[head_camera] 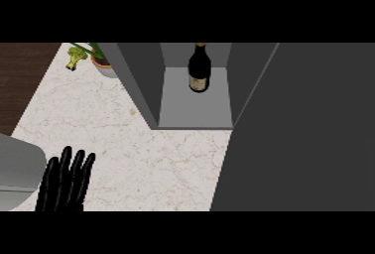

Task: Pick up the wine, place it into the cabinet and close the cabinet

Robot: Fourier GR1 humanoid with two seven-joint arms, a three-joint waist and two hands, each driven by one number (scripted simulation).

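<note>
Marbled counter (pixel 147 149) fills mid-frame. At upper centre the wine (pixel 199 67) stands upright inside the cabinet (pixel 194 111), already placed, while its door (pixel 300 139) at right awaits closing. Left hand (pixel 66 181) rests lower left, fingers straight, empty.

White marble counter top w/ beige veins (pixel 147 144) lies under and ahead of the hand. Dark brown wood floor strip (pixel 22 79) is far ahead, to its left. Green leafy plant in a pale pot (pixel 99 57) stands far ahead, slightly right of it.
</note>
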